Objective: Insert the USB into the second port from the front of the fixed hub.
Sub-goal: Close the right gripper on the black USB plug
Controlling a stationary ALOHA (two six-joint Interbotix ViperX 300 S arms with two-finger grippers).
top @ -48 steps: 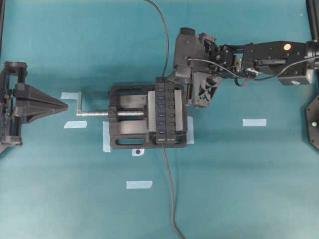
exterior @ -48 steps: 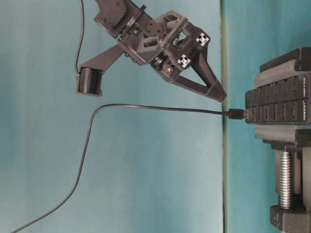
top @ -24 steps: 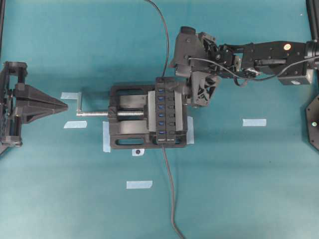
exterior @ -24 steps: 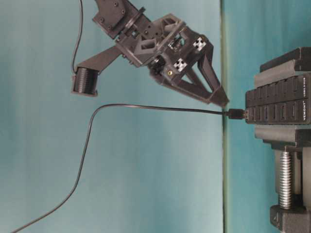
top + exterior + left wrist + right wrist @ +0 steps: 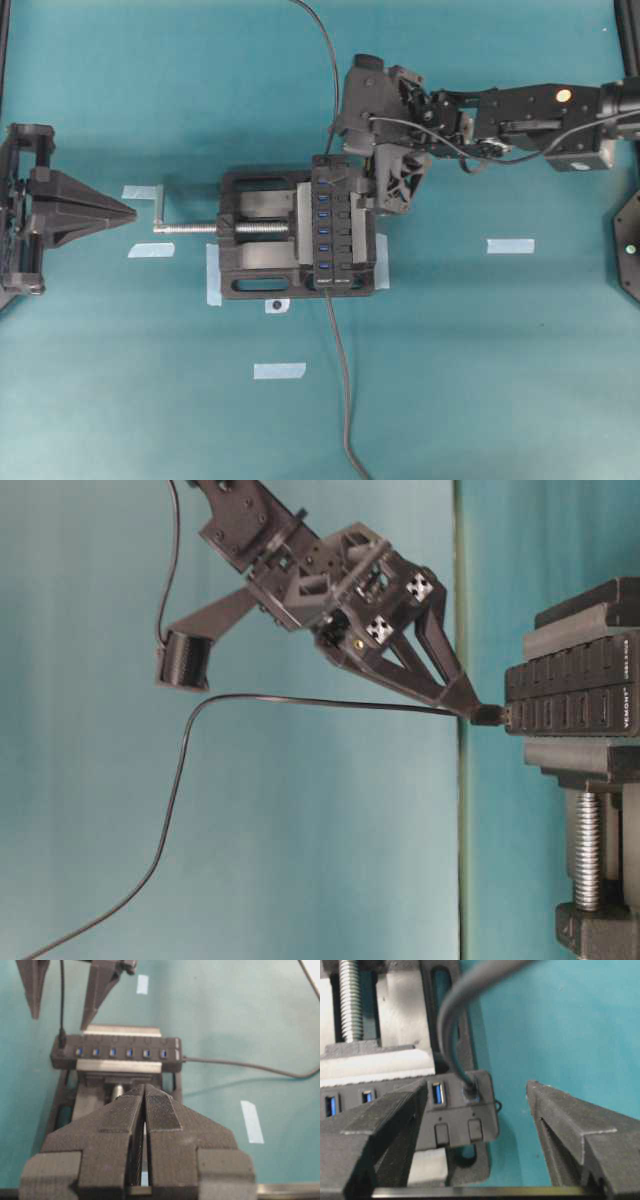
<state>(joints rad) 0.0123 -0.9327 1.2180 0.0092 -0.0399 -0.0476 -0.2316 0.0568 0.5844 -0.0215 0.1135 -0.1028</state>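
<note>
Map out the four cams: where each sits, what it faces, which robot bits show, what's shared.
Overhead: above the table, looking down on the fixed hub in its vise; both arms show.
Table-level: low, sideways-rotated; sees the USB seated in the hub, right gripper open.
Left wrist: behind the left gripper, shut, facing the hub's port row.
Right wrist: close above the hub's end, open fingers either side of the plug.
Shared: all four show hub and USB.

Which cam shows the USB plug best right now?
Right wrist: the USB sits close-up in the fixed hub's end port. Table-level shows it side-on; left wrist tiny; overhead barely resolves it.
</note>
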